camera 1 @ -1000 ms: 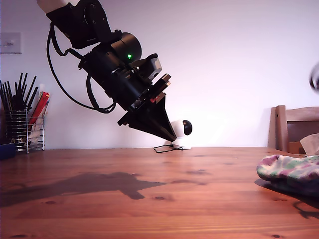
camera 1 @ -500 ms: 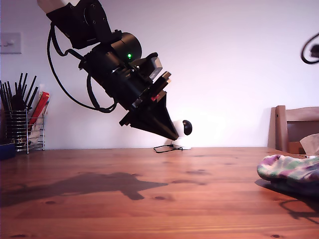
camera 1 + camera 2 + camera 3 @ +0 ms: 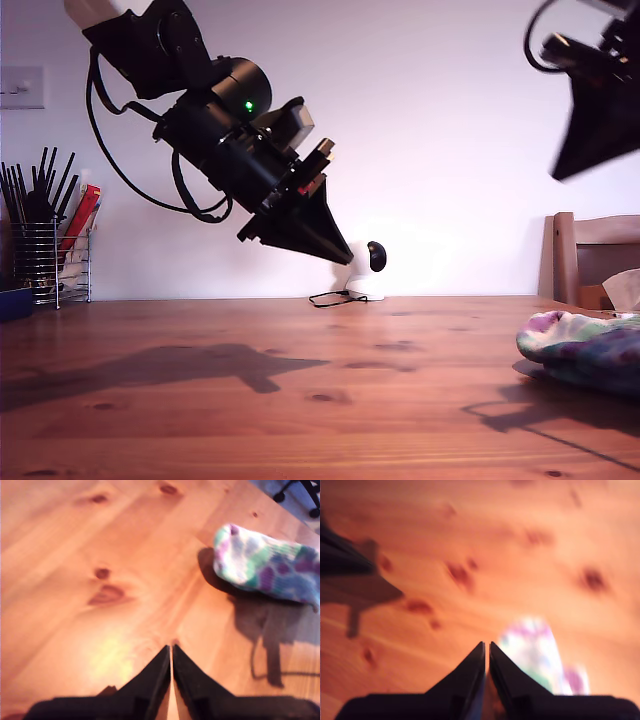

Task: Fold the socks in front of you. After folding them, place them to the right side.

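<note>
Worktop [image 3: 300, 400] of knotty pine fills the foreground, bare apart from the socks and two arm shadows. The socks [image 3: 585, 345] lie as one soft, folded-looking bundle at the exterior view's right edge, partly cut off by the frame.

My second hand [image 3: 562, 172] hangs high above that bundle, blurred, at the exterior view's upper right. Its own camera shows its two fingers pressed together with nothing between them [image 3: 486, 647], and the socks [image 3: 535, 650] just past the tips. My first hand [image 3: 340, 258] is poised over the middle of the worktop, well apart from the bundle, its fingers also together and empty [image 3: 171, 652]. From it, the socks [image 3: 265, 565] sit ahead and off to one side, their long axis running crosswise to the way the hand points.

I judge the second hand clearly the nearer one for any further move, with the bundle almost straight below it.

Half a second ago only a loop of cable showed at the exterior view's upper right. Now the second hand is in frame, and the first arm sits slightly higher. The socks have not moved.

Beyond stand a wire utensil rack [image 3: 45, 255], a small white device [image 3: 362, 262] and a chair back [image 3: 595, 258].
</note>
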Tool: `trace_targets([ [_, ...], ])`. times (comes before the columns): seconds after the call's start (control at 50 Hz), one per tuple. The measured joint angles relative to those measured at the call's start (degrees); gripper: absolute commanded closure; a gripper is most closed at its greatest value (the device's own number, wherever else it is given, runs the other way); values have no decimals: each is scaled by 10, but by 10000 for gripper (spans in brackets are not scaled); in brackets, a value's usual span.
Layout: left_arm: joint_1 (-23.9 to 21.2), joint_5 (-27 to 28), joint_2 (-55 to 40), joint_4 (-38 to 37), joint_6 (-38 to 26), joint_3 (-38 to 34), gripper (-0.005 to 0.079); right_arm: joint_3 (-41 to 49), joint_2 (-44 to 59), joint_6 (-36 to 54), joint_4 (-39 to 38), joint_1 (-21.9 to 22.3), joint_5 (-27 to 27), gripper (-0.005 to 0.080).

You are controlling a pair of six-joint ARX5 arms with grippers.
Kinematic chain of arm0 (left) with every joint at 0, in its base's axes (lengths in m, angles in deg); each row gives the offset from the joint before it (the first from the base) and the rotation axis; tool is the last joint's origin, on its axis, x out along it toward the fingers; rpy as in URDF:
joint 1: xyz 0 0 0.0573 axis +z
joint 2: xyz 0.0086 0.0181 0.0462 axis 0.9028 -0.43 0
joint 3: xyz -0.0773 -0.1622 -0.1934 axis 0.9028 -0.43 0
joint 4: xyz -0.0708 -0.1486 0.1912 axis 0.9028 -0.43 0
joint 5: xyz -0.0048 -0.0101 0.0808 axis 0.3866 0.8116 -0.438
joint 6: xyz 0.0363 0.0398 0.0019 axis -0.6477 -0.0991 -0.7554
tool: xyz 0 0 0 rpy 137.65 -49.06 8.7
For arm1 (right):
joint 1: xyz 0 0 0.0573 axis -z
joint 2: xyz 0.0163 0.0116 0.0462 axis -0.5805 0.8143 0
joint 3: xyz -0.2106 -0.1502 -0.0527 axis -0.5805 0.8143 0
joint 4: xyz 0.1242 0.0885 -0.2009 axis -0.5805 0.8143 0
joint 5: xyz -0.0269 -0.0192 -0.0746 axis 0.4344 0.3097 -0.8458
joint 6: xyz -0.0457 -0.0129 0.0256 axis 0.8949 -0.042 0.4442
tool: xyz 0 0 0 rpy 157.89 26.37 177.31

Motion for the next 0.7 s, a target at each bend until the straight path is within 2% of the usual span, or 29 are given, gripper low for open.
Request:
trace_targets([
  [0.14, 0, 4, 29, 17, 0, -2, 761, 7, 0, 14, -34, 0, 45, 765],
  [0.34, 0, 9, 136, 62, -1, -27, 761, 30, 0, 38, -69, -17, 88, 765],
  [0.48, 0, 3, 207, 116, -1, -92, 761, 30, 0, 38, -107, -46, 93, 765],
  [0.7, 0, -8, 266, 197, 0, -238, 761, 31, 0, 38, -158, -97, 92, 765],
])
